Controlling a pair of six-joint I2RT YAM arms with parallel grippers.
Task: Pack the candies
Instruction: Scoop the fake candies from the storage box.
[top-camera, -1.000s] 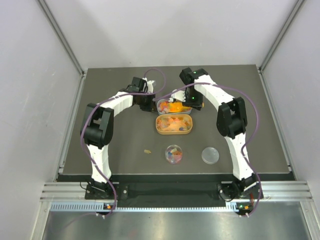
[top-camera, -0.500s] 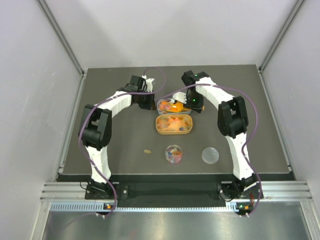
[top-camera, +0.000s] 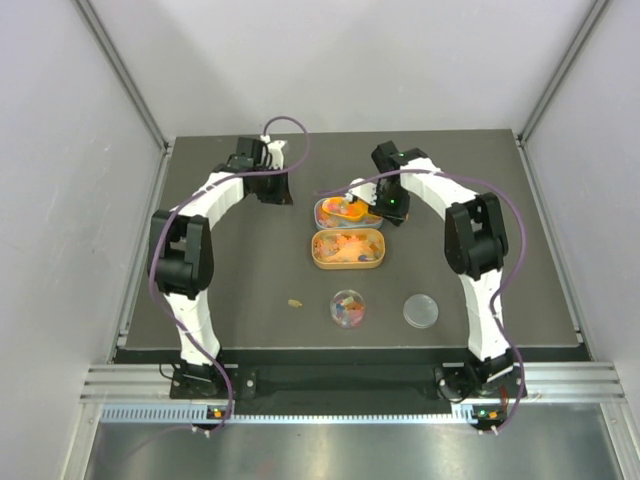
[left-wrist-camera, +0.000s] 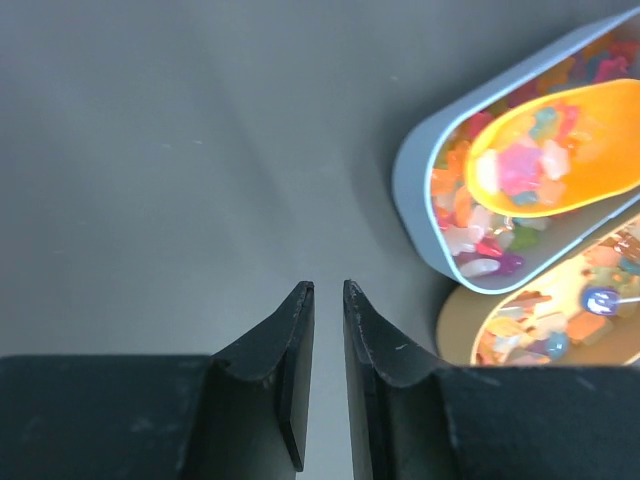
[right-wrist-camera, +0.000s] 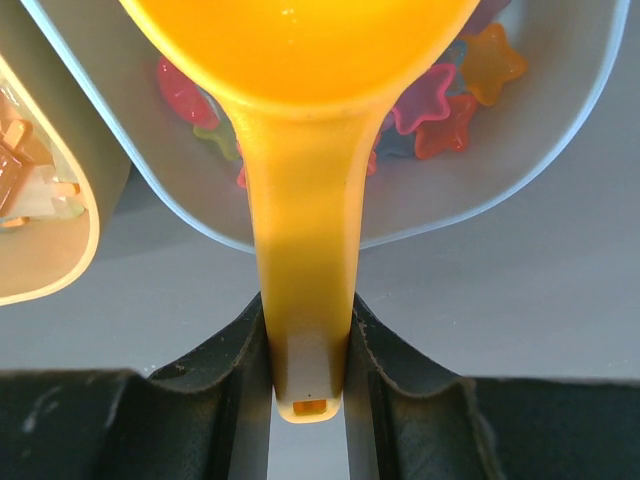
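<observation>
The candies (top-camera: 331, 209) lie in a pale blue oval tray (top-camera: 322, 204) and in an orange oval tray (top-camera: 378, 250) in front of it. My right gripper (top-camera: 373, 207) is shut on the handle of an orange scoop (top-camera: 352, 211) whose bowl, loaded with candies (left-wrist-camera: 525, 165), hangs over the blue tray. In the right wrist view the handle (right-wrist-camera: 300, 250) sits clamped in the right gripper (right-wrist-camera: 307, 300), with star candies (right-wrist-camera: 455, 95) below. My left gripper (top-camera: 277, 190) is back-left of the blue tray, apart from it. In its own view the left gripper (left-wrist-camera: 325, 288) is empty, jaws a narrow slit apart.
A small round clear cup (top-camera: 347, 307) holding candies stands near the front, its clear lid (top-camera: 420, 311) to the right. One stray candy (top-camera: 295, 302) lies on the mat to the left. The blue tray's rim (left-wrist-camera: 410, 190) and orange tray (left-wrist-camera: 455, 320) show right of my left fingers.
My left gripper has drawn back and left, away from the blue tray's edge. The right gripper with the scoop has shifted only slightly over the blue tray.
</observation>
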